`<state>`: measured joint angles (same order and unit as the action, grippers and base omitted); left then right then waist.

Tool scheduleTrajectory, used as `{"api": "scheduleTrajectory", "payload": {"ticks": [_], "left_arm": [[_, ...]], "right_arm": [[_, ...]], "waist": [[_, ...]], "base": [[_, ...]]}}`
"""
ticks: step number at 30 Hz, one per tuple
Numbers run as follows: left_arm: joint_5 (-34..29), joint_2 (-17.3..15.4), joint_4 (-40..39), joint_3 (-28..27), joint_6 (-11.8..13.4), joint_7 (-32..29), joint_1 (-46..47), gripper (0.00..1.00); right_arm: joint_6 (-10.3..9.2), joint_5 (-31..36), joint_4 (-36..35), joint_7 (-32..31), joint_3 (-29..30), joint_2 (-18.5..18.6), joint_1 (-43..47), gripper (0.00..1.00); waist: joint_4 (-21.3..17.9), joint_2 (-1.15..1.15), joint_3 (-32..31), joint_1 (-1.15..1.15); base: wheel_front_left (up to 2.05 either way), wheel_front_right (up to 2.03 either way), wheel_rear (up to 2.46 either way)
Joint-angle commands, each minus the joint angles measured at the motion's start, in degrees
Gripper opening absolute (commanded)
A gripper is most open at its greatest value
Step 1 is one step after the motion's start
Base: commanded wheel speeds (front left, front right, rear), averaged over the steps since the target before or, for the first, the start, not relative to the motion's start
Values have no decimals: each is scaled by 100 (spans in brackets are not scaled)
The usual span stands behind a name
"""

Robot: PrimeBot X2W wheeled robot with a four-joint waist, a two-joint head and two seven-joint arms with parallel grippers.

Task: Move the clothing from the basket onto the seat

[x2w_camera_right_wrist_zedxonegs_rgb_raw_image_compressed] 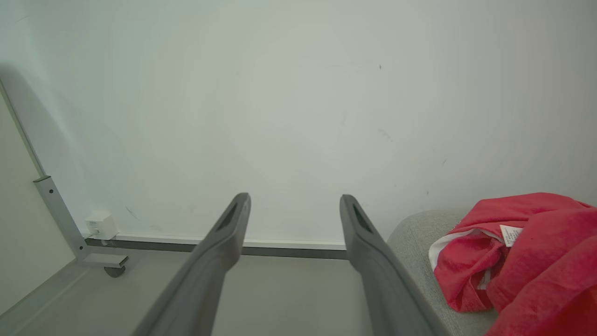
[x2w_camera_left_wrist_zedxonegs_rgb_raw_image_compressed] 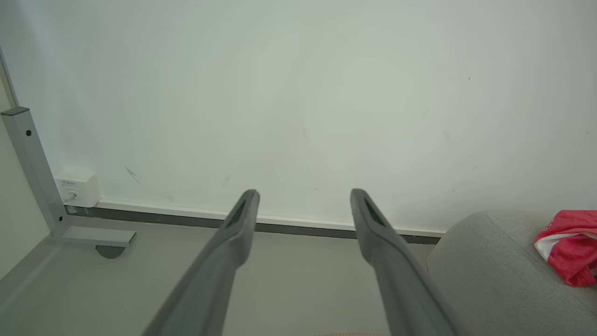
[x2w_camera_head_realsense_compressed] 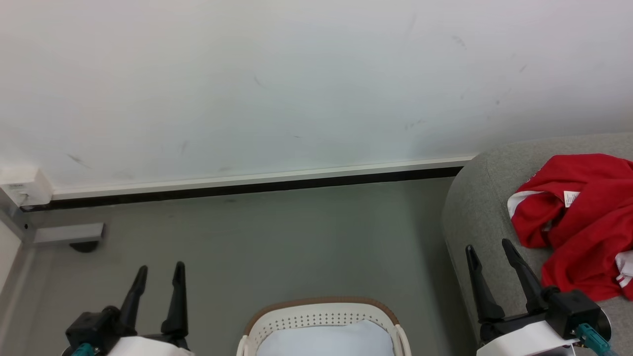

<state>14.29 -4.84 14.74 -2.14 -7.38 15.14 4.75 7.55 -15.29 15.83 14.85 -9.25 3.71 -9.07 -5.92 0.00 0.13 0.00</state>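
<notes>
Two pincers, my left gripper [x2w_camera_head_realsense_compressed: 161,267] left of the basket [x2w_camera_head_realsense_compressed: 321,301] and my right gripper [x2w_camera_head_realsense_compressed: 487,245] right of it, gape empty, the clothing [x2w_camera_head_realsense_compressed: 583,232] heaped on the seat [x2w_camera_head_realsense_compressed: 474,207] farther right.

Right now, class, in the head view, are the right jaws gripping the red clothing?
No, the right jaws stand open and empty beside the clothing, which lies loose on the seat.

Pretty plain room: scuffed white wall [x2w_camera_head_realsense_compressed: 296,74] at the far side, pale skirting [x2w_camera_head_realsense_compressed: 257,177] with a dark gap underneath, grey floor [x2w_camera_head_realsense_compressed: 277,247], plus a grey metal frame foot [x2w_camera_head_realsense_compressed: 69,232] and small white box [x2w_camera_head_realsense_compressed: 22,185] far left.
</notes>
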Motion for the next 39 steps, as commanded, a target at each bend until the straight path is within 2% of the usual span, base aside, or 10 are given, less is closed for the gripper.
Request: {"api": "scheduleTrajectory", "payload": {"ticks": [1,10,11,15,38,39], "left_arm": [[-63,-8,20,-21,-16,0,24,100],[77,-46,64,96,-10,0,48,100],[68,-6,46,101,-15,0,7,0],[160,56,216,99,-17,-46,-65,0],[2391,94,-15,-62,117,-663,8,0],[2724,100,-61,-84,145,-754,13,0]], "right_arm": [[-13,-46,11,28,0,6,-35,100],[-13,-57,17,23,12,-2,-36,100],[0,-27,9,9,9,-7,0,0],[1,-124,122,-13,6,-16,131,0],[-2,-2453,52,-538,348,72,124,0],[-2,-2803,39,-609,388,91,125,0]], "waist": [[-3,0,2,0],[-10,0,27,0],[-10,0,27,0],[-6,0,27,1],[105,0,16,1],[124,0,15,1]], "base": [[0,0,0],[0,0,0],[0,0,0],[0,0,0],[0,0,0],[0,0,0]]}}
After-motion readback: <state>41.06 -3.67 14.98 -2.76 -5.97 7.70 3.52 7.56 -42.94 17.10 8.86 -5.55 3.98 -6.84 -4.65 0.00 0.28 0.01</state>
